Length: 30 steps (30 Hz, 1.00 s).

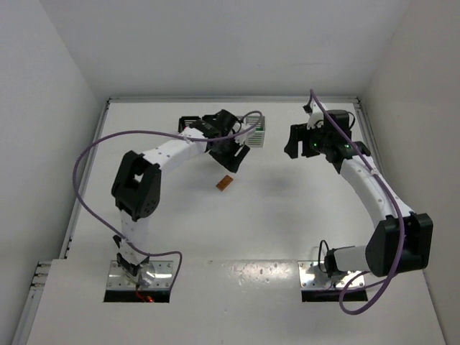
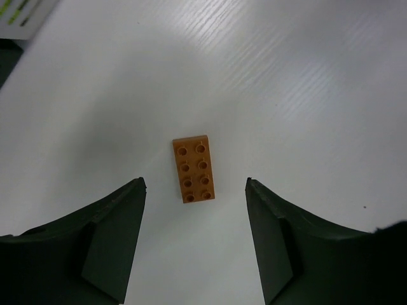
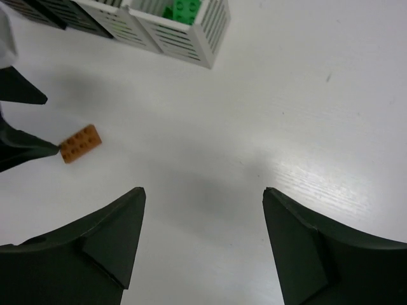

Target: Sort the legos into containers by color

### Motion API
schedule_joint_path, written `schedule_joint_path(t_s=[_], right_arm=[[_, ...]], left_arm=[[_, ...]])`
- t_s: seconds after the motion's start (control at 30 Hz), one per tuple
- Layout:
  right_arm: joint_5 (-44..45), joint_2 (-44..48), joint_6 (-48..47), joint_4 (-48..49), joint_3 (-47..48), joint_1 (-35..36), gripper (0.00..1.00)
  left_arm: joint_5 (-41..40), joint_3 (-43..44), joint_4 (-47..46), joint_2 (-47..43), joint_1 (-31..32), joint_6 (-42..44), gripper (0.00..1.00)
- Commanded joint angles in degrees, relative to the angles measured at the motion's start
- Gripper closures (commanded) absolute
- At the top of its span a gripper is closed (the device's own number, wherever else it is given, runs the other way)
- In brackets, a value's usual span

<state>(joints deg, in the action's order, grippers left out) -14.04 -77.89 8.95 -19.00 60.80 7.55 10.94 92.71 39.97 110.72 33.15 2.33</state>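
Note:
A single orange lego lies flat on the white table, studs up. My left gripper hovers over it, open, with a fingertip on either side of the brick's near end and not touching it. From above, that lego sits just in front of the left gripper. My right gripper is open over bare table, with nothing between its fingers. A white container holds green legos; the orange lego lies well to its left.
The containers stand in a row at the back, white one rightmost, a black one partly hidden by the left arm. Black containers show beside the white one. The right gripper hangs right of the row.

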Motion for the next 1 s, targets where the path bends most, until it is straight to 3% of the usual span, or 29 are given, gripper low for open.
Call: schedule_joint_path(t_s=[0.0,0.33,0.87,0.97], right_arm=[[0.33,3.62,-2.70,-0.24,-0.68,-1.66,0.25],[-1.51,2.30,-2.01,-2.01,0.65,-3.33,0.23],[-2.04,2.30,-2.01,-2.00,0.11,-4.91,0.23],[-2.57,2.30,-2.01,-2.00,0.11,-4.91,0.23]], left_arm=[[-6.45,3.89,4.60,3.70,2.18,-0.04,0.31],[-14.54,5.99,5.74,10.91,5.17,-0.57,0.32],[-9.97,9.51,5.74,17.16,5.17,-0.04,0.32],[-8.92,9.51,5.74,17.69,5.17,-0.04,0.36]])
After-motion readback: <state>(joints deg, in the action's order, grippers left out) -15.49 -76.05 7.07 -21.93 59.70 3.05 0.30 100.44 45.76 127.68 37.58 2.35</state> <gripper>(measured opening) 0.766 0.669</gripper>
